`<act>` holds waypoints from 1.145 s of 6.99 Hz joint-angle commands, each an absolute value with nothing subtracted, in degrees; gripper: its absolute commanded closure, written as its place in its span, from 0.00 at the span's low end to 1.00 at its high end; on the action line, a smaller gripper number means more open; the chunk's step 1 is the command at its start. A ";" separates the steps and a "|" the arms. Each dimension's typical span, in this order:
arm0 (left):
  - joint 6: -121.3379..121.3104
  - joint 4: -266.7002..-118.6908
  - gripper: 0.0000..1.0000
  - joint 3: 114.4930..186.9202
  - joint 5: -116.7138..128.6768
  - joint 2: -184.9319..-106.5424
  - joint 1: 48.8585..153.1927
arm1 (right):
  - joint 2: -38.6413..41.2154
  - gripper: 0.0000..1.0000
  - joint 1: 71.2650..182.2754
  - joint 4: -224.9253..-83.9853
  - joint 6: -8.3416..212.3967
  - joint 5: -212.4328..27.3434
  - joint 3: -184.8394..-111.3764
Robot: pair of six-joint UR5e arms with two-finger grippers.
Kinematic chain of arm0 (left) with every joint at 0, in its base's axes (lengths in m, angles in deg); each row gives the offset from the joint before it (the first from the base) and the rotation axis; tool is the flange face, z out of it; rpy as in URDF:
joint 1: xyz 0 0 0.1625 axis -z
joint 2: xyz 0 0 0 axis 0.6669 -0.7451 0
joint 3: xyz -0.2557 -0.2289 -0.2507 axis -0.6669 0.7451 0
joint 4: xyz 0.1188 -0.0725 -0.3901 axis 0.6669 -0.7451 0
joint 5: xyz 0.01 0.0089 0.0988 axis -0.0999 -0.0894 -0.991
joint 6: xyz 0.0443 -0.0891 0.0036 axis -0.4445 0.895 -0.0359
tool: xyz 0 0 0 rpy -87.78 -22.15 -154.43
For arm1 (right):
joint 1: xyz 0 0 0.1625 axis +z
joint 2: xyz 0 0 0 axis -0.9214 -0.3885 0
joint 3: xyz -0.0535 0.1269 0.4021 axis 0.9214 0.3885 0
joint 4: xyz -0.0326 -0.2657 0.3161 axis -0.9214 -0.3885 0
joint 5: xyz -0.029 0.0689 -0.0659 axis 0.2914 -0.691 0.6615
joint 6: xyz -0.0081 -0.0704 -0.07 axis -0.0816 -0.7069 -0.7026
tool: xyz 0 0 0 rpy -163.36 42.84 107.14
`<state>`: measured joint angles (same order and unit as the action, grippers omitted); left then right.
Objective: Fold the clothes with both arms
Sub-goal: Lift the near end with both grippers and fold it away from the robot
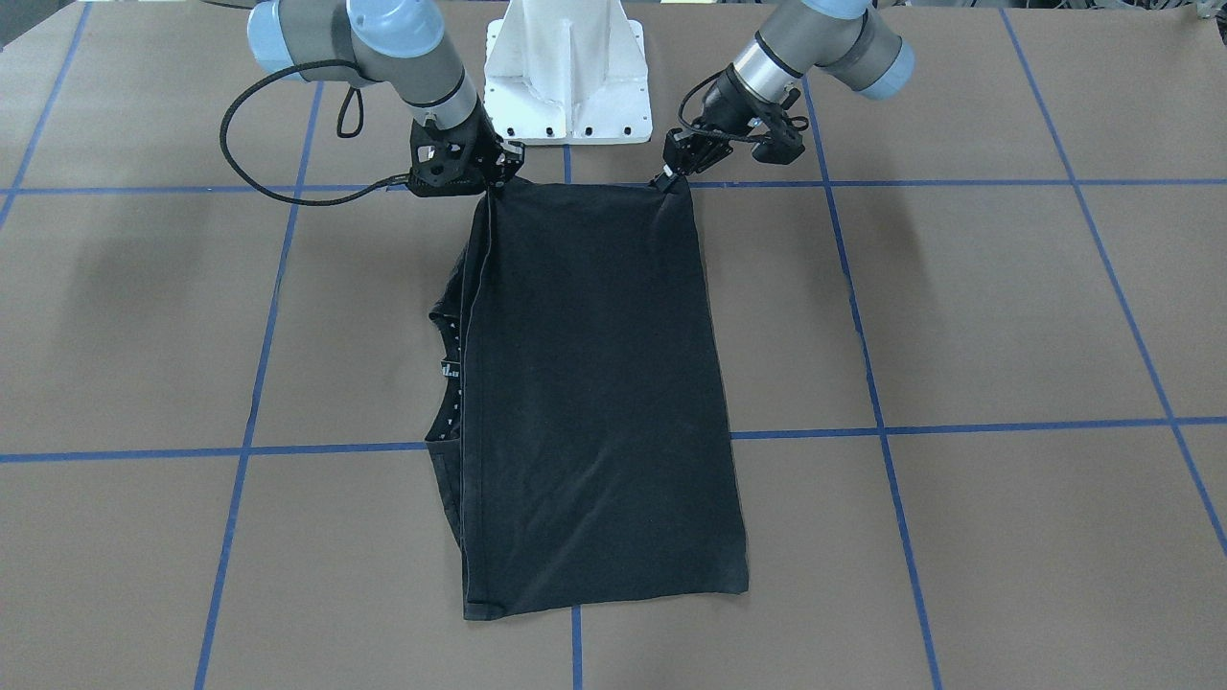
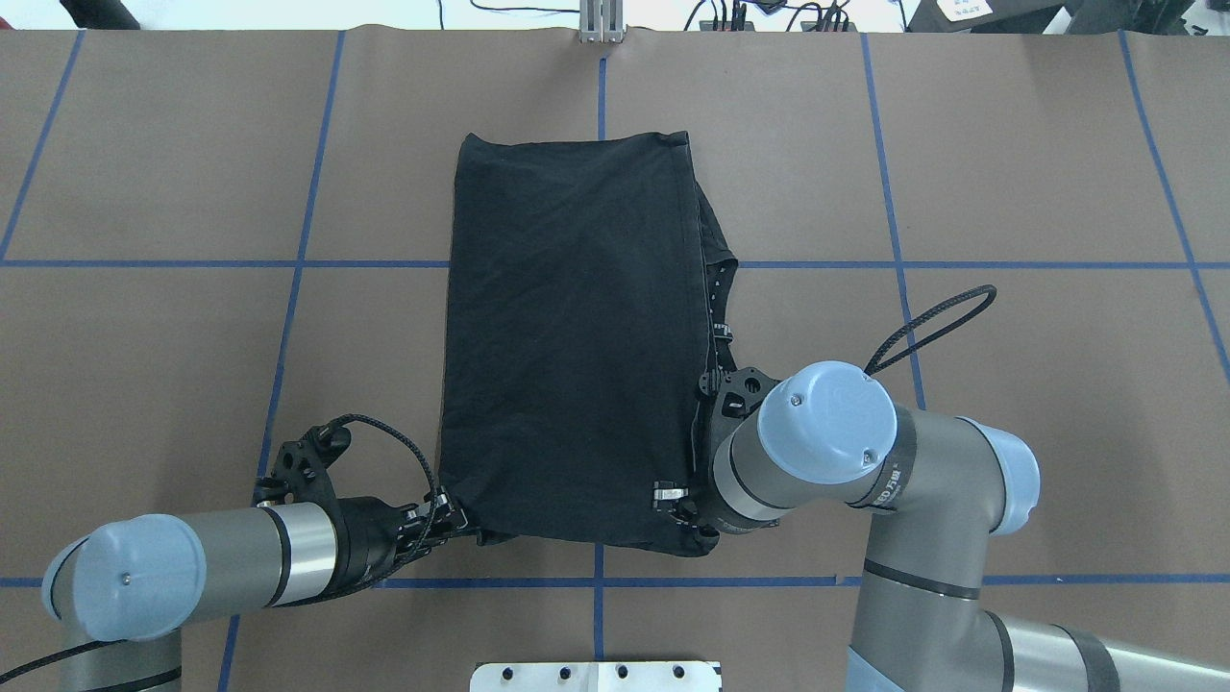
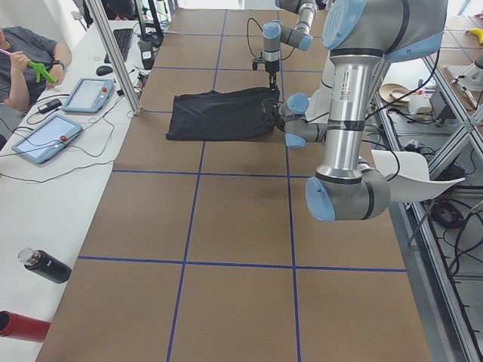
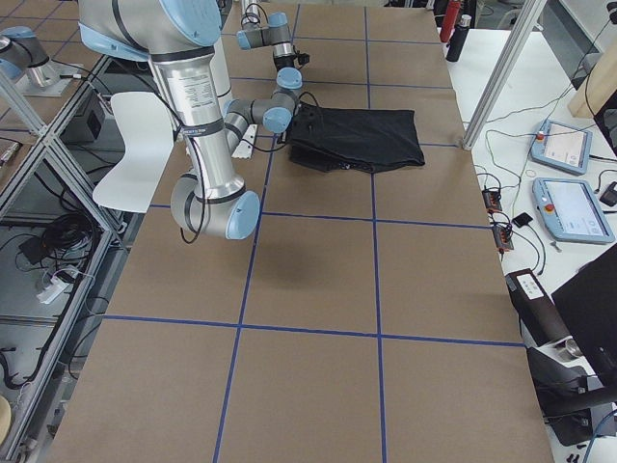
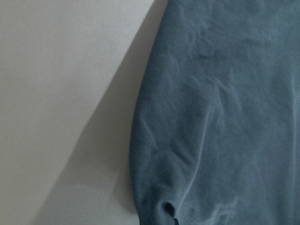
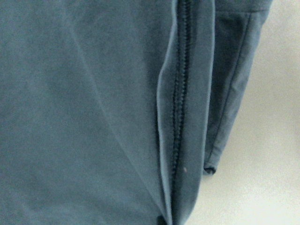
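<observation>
The left arm and right arm reach forward and low, with the left pincer and right pincer both clamped closed, well apart.

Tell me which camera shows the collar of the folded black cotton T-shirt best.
The exterior front-facing view: the collar of the black T-shirt peeks out unobstructed beside the fold. Overhead, the right arm hides part of it. Side views show it too small; wrist views show only fabric close-ups.

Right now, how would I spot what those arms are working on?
On the brown table with blue tape lines, in front of the white base, lies a black T-shirt folded into a long rectangle. The left gripper and right gripper pinch its two corners nearest the base. It is the only cloth on the table.
</observation>
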<state>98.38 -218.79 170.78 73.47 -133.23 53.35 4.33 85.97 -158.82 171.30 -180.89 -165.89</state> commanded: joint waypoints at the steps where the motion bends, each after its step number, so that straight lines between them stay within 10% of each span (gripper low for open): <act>1: 98.46 -218.71 1.00 175.38 73.04 -129.77 48.98 | 2.90 1.00 82.10 -158.57 176.03 -180.44 -167.61; 8: 100.93 -218.71 1.00 179.01 72.33 -129.74 49.34 | 1.92 1.00 85.20 -157.52 176.67 -183.94 -171.66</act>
